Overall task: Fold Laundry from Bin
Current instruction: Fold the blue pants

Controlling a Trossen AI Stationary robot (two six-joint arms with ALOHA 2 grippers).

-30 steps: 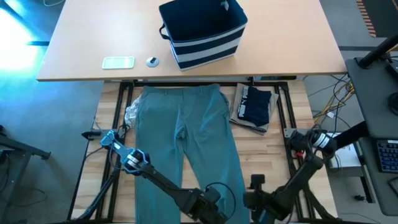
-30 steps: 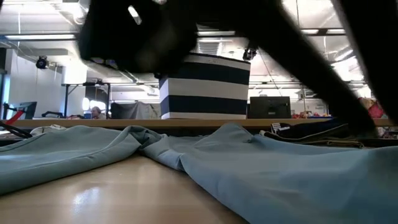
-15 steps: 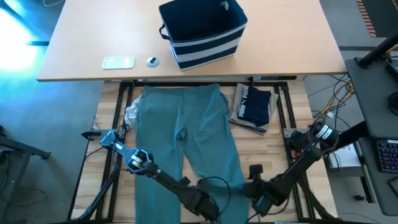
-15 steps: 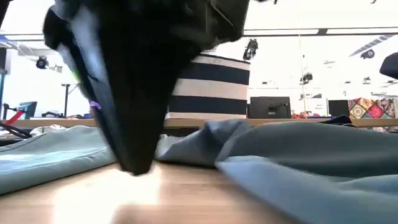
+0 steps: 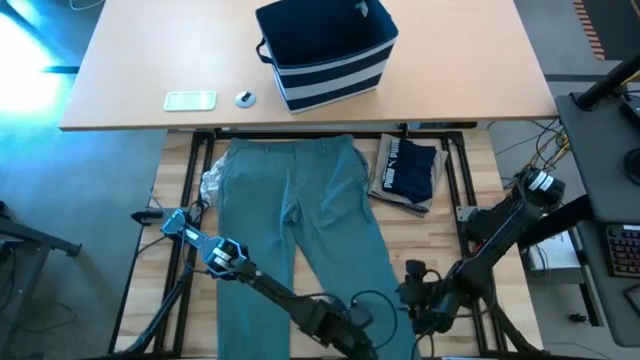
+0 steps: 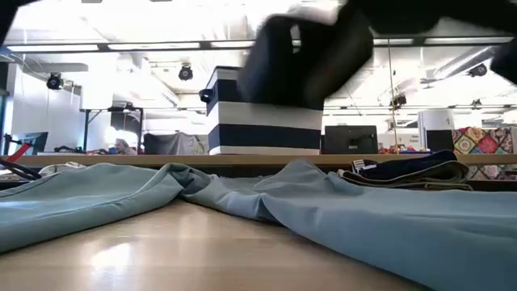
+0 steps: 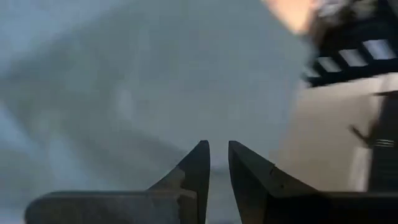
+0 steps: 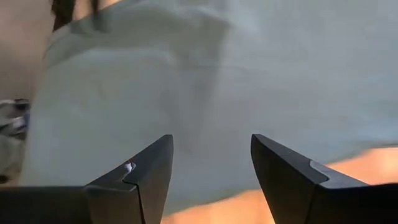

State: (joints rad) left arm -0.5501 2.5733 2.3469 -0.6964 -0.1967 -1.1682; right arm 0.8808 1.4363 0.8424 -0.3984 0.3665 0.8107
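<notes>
Teal-green trousers [image 5: 300,220] lie flat on the wooden table, waist at the far end and legs running to the near edge. They also show in the low view [image 6: 363,218]. My left gripper [image 5: 348,326] hovers over the right leg near its hem, its fingers [image 7: 219,158] a narrow gap apart with nothing between them. My right gripper [image 5: 418,305] stands just right of that leg, half open [image 8: 211,155] over the cloth. The navy striped bin [image 5: 325,45] stands on the far table.
A folded navy garment with white print [image 5: 410,168] lies on a tan one at the table's far right. A grey-white patterned garment [image 5: 211,181] is bunched beside the trousers' waist on the left. A white flat object [image 5: 190,100] and a small round one [image 5: 245,98] lie left of the bin.
The trousers' right leg rose in a bunched fold near the hem and now lies flat again, its edge a little farther right. My left gripper has shifted slightly toward the table's right edge. My right gripper has drawn back toward the far right.
</notes>
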